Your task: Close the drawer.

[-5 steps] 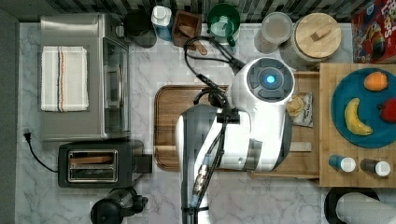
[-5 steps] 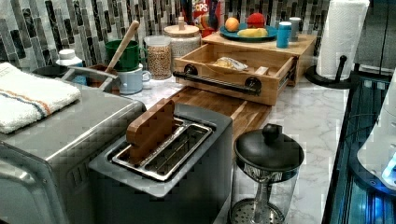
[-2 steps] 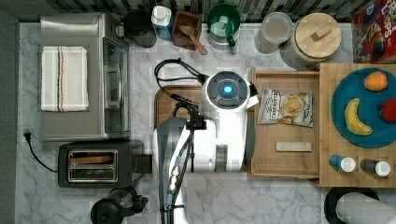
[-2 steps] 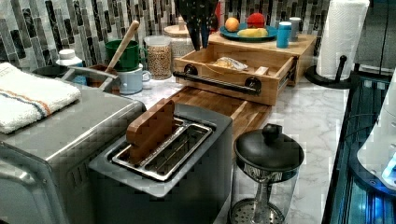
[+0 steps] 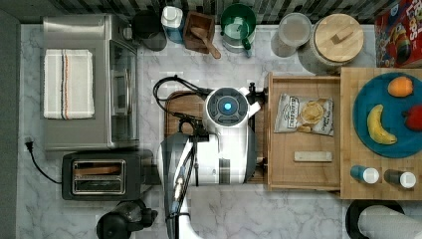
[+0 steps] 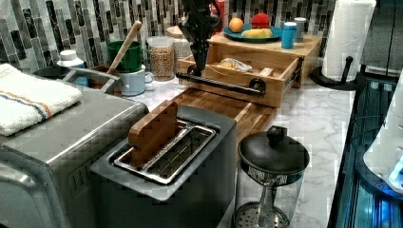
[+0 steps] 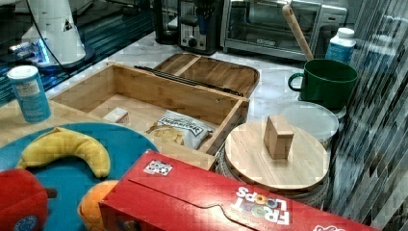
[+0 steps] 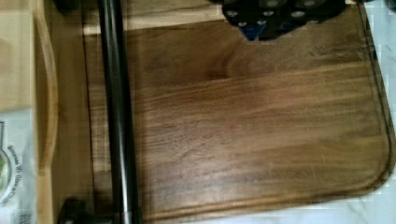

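- The gripper [image 6: 197, 59] hangs just over the handle [image 6: 218, 83], near the left view's left end of the bar. It is closed.
- In the wrist view the gripper's dark body [image 8: 261, 18] sits above the walnut tray [image 8: 257, 126], with the black handle [image 8: 116, 116] running beside it.
- The drawer [image 5: 303, 179] stands pulled out to the top view's left from under the wooden block [image 5: 348, 184]. Its front rests over the edge of the tray [image 5: 184, 107].
- A chips bag [image 5: 304, 114] lies flat in the drawer; its print is too small to read. A small pale bar [image 5: 312, 156] lies apart from it on the drawer bottom.
- The arm [image 5: 226, 134], white with a blue light on top, covers most of the tray in the top view.
- A red box [image 7: 260, 204] reads "FROOT LOOPS".
- On the block sits a blue plate [image 5: 378, 89] with a banana [image 5: 378, 127], an orange [image 5: 400, 86] and a red fruit [image 5: 413, 117]. Two small shakers [image 5: 364, 174] stand beside it.
- Behind the drawer stands a jar with a wooden lid [image 5: 338, 37], then a lidded container [image 5: 293, 30] and a green mug [image 5: 238, 20].
- Across the tray sit a toaster [image 5: 99, 174] and a toaster oven [image 5: 79, 35] with a striped towel [image 5: 68, 83] on top.
- A French press [image 6: 271, 166] stands near the toaster; a paper roll [image 6: 349, 33] stands past the block.
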Controlling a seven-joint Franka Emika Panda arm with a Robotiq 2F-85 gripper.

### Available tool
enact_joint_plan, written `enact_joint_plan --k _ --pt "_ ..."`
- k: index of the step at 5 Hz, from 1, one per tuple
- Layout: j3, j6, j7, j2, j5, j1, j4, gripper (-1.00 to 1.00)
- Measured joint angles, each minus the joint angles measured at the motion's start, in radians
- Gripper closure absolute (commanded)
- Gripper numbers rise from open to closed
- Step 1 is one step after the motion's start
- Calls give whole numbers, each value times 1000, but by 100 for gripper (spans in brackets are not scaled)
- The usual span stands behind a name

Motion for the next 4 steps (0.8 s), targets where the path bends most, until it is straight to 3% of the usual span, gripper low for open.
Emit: enact_joint_plan --k 2,4 --pt "5 133 -98 89 -35 -14 -47 100" --pt "3 174 -161 167 -102 -68 -53 100"
